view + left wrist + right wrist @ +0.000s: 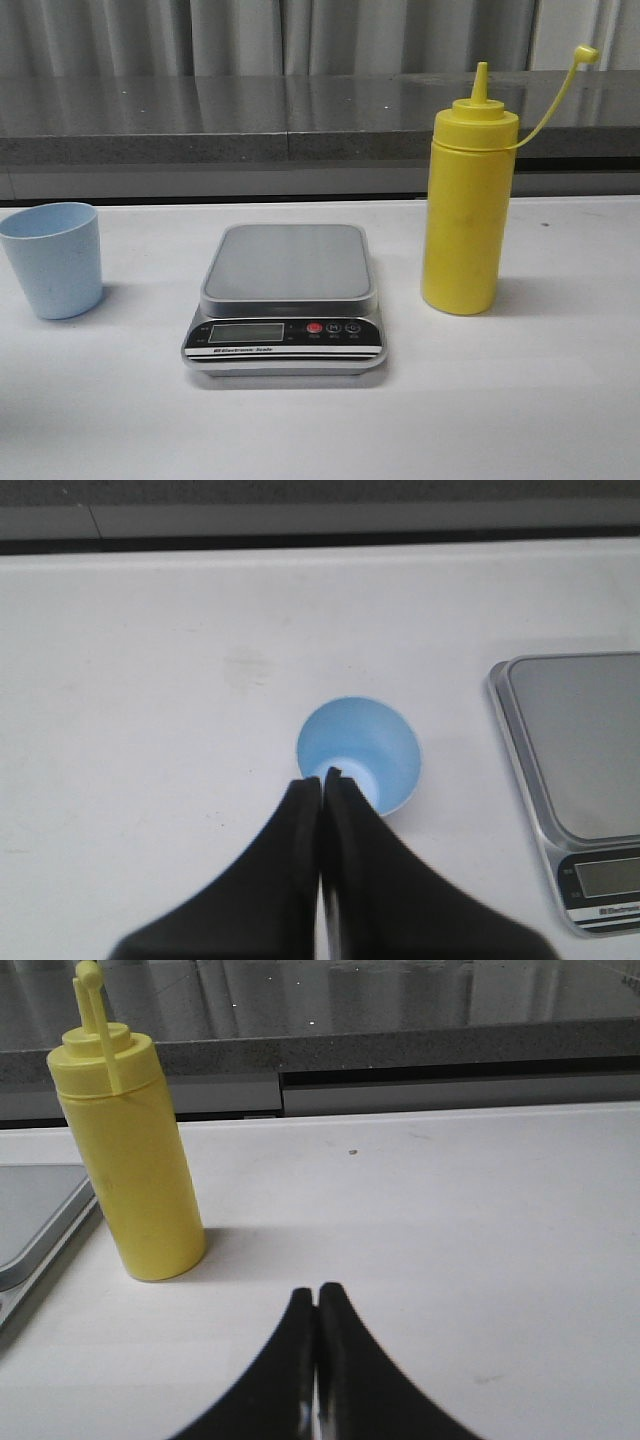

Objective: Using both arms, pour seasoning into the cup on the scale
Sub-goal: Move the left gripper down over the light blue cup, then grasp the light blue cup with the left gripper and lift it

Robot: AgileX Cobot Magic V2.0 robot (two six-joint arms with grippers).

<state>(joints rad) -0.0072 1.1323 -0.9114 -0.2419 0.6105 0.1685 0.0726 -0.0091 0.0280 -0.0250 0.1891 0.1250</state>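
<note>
The pale blue cup (52,258) stands upright on the white table at the left, empty. At the centre lies the scale (286,300), its grey platform bare. The yellow seasoning bottle (467,205) stands upright to the right of the scale, its small cap hanging off on its tether. Neither arm shows in the front view. In the left wrist view my left gripper (322,778) is shut and empty, above and just short of the cup (360,750), with the scale (575,780) off to one side. My right gripper (317,1292) is shut and empty, apart from the bottle (128,1150).
A grey stone counter ledge (250,120) runs along the far edge of the white table (500,400), with curtains behind it. White tabletop lies between the cup, the scale and the bottle.
</note>
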